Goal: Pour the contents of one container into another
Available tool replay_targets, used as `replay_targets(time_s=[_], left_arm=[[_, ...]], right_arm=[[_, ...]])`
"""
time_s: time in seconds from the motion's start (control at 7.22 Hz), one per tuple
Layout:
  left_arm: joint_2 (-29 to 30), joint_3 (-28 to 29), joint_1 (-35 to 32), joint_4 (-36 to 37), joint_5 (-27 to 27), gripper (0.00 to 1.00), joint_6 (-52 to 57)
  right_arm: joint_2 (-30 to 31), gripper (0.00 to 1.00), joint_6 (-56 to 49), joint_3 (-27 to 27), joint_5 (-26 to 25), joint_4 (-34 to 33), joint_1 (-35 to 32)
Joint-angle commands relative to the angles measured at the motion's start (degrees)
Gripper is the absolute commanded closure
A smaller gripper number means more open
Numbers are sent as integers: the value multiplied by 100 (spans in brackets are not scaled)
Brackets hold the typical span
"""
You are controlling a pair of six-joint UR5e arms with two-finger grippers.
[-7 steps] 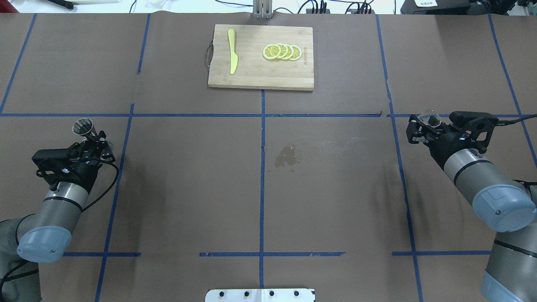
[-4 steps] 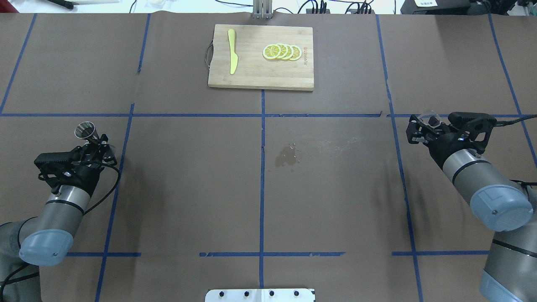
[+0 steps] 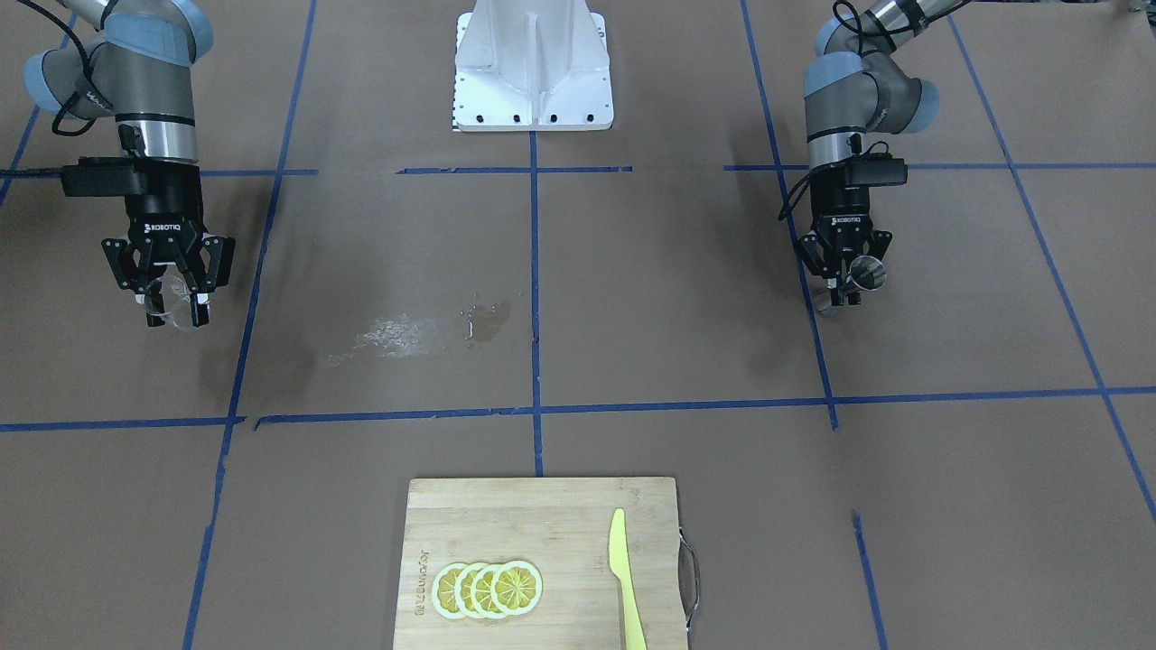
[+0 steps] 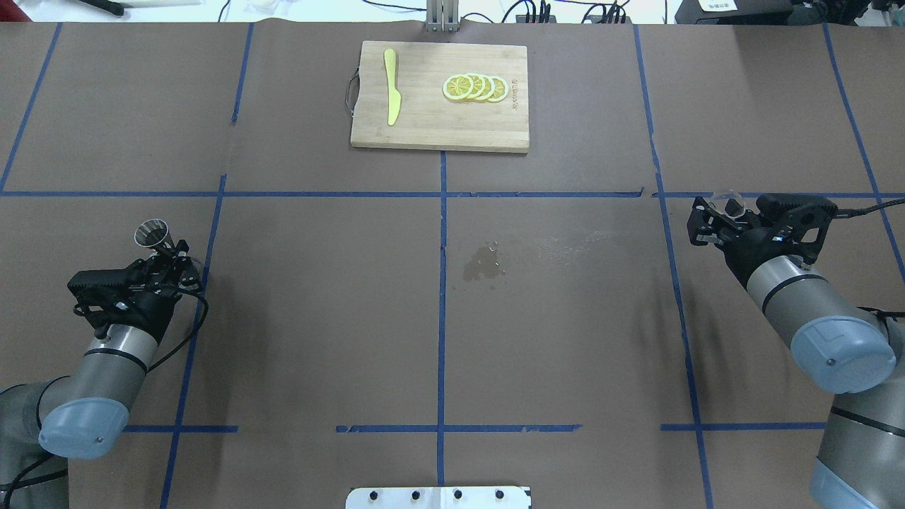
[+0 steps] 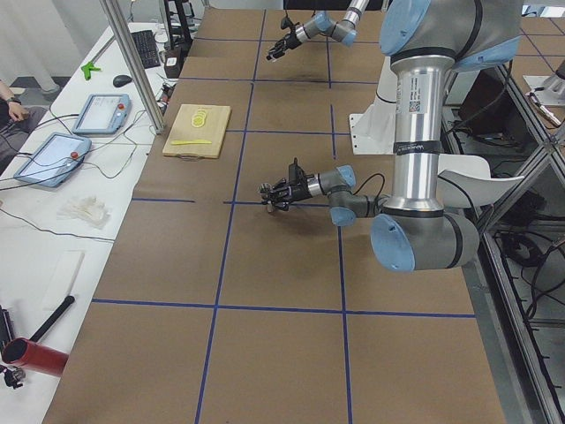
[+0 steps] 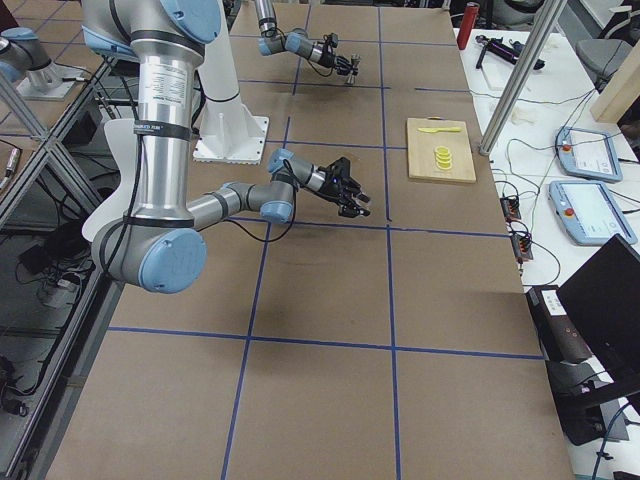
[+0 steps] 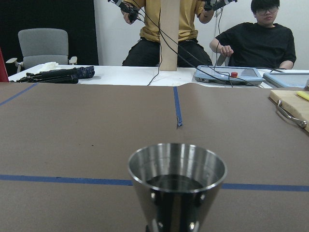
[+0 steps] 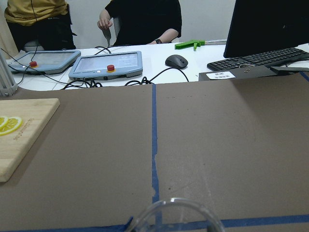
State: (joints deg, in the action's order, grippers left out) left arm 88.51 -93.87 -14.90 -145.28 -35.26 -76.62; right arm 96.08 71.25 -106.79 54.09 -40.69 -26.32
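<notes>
The steel jigger (image 4: pixel 151 233) stands upright at the table's left side, with my left gripper (image 4: pixel 172 259) shut on its lower part. In the left wrist view the jigger (image 7: pixel 176 183) fills the bottom centre, and a dark pool shows in its upper cup. The front-facing view shows the jigger (image 3: pixel 869 271) in the left gripper (image 3: pixel 847 282) close over the table. My right gripper (image 4: pixel 713 215) is shut on the clear glass measuring cup (image 4: pixel 727 201) at the far right. That cup (image 3: pixel 177 309) hangs in the right gripper (image 3: pixel 172 293); only its rim (image 8: pixel 175 212) shows in the right wrist view.
A wet patch (image 4: pixel 484 262) darkens the paper near the table's middle. At the far edge lies a wooden cutting board (image 4: pixel 438 131) with a yellow knife (image 4: pixel 391 86) and lemon slices (image 4: pixel 475 87). People sit beyond the far edge with tablets (image 8: pixel 106 64).
My left arm has drawn back toward the robot with the jigger. The right gripper with the glass cup has shifted slightly.
</notes>
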Motion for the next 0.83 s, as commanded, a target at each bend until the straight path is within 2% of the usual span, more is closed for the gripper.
replay_targets(time_s=[0.0,0.14,0.42,0.69], left_arm=[[0,-8,4,0,-34,50,16],[0,0,4,0,-34,42,24],[0,0,4,0,-42,38,24],[9,-26,4,0,-60,13,42]], right_arm=[[16,100,12,9,-82,0,56],[16,100,12,9,-117,9,109],[25,100,12,9,-126,9,127],[96,100,29,9,-258,18,223]])
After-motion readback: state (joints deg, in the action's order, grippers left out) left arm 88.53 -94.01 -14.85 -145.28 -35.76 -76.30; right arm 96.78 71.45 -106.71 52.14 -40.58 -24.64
